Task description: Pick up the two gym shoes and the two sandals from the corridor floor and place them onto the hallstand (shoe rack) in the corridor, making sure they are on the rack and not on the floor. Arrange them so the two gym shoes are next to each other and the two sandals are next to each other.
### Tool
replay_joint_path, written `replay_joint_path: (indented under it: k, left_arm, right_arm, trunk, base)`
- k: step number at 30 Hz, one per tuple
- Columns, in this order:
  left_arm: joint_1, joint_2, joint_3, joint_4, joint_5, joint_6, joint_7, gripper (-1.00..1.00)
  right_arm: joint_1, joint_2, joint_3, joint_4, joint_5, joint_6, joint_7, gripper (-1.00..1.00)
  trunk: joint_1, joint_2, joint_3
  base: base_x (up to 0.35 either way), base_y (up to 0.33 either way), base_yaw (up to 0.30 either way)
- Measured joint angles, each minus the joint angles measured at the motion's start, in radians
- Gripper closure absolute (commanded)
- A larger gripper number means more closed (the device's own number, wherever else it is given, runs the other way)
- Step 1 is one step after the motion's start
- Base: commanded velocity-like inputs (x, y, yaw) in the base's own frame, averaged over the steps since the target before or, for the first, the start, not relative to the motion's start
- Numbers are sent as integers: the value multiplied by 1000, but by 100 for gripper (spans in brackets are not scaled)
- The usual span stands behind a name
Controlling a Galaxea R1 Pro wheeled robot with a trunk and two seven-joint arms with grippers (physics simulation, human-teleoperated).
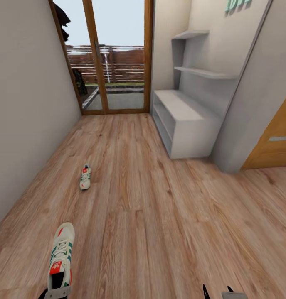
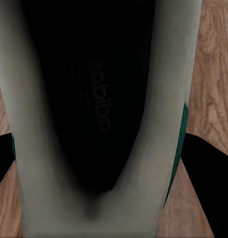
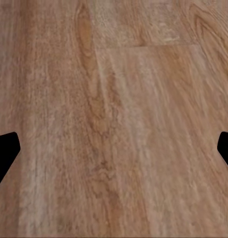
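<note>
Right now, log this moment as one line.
left pincer: shut on near gym shoe | right pincer: open, empty | far gym shoe: on floor | hallstand: bare

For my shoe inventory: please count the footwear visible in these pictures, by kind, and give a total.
Gym shoes: 2, the near gym shoe at the left gripper, and the far gym shoe on the corridor floor.
Sandals: 0 visible.
Total: 2.

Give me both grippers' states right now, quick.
Left gripper: shut on the near gym shoe, gripped at its heel.
Right gripper: open, nothing between its fingers, over bare corridor floor.
</note>
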Motion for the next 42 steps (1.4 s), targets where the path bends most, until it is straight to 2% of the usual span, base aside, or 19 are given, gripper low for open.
replay_joint_path:
  k: [31, 42]
  left_arm:
    - [0, 1, 0, 0, 0, 0, 0, 100]
    - [0, 1, 0, 0, 0, 0, 1, 100]
  right_arm:
    - [0, -2, -2, 1, 0, 1, 2, -100]
    - [0, -2, -2, 2, 0, 0, 0, -100]
  trunk:
    - [0, 0, -1]
    - [0, 0, -1]
  base:
    - [340, 0, 8]
    - [340, 0, 218]
